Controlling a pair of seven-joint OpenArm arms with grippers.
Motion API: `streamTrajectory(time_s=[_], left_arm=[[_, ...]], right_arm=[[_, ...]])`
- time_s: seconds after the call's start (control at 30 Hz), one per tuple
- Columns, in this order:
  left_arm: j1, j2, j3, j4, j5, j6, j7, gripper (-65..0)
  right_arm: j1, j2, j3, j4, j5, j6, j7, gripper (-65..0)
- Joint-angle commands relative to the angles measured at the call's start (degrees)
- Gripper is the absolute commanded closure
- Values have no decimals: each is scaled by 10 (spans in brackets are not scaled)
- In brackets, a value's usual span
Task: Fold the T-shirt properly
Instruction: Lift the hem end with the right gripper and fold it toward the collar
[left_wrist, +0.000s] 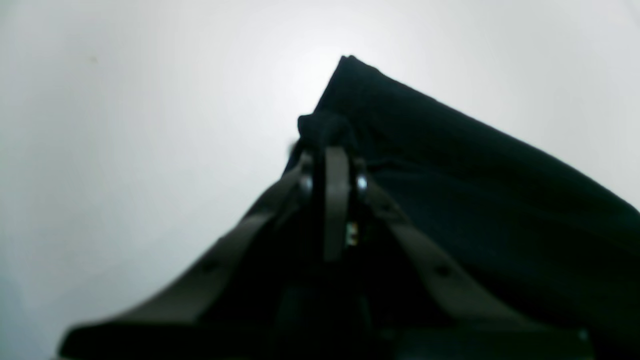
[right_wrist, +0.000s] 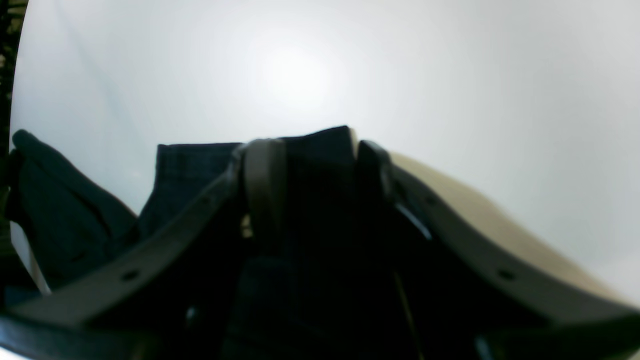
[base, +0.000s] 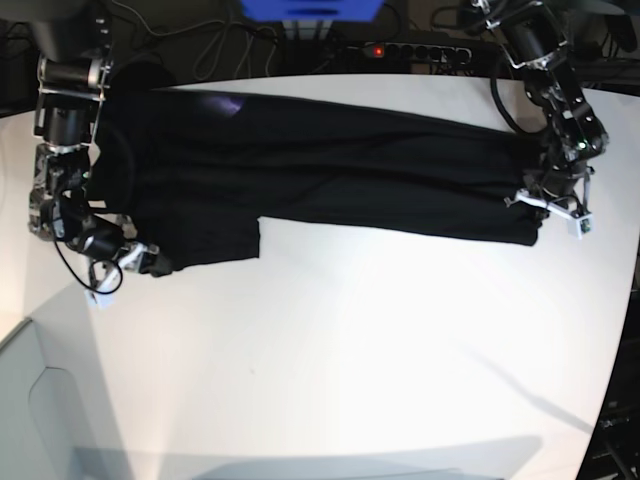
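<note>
Two end effectors | left (left_wrist: 334, 150) pinching T-shirt (base: 330, 165) hem | right (right_wrist: 310, 160) wide astride cloth edge

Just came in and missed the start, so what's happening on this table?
A two-armed robot is folding a black T-shirt, which lies stretched across the white table. The left gripper is shut on a bunch of cloth at one end. At the other end, the right gripper has its jaws apart with cloth between them.
</note>
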Motion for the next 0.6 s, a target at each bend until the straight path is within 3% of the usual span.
streamTrajectory(time_s=[0.0, 0.13, 0.37, 0.57], left_arm=[[-4, -8, -4, 8, -5, 2, -13, -1], [-4, -8, -4, 8, -5, 2, -13, -1], [-5, -8, -4, 8, -5, 2, -13, -1], [-5, -8, -3, 8, -5, 2, -13, -1]], right_arm=[[2, 5, -4, 1, -21, -1, -23, -241], [2, 5, -4, 1, -21, -1, -23, -217], [3, 5, -6, 1, -21, -1, -23, -2], [8, 6, -5, 8, -21, -1, -26, 0]])
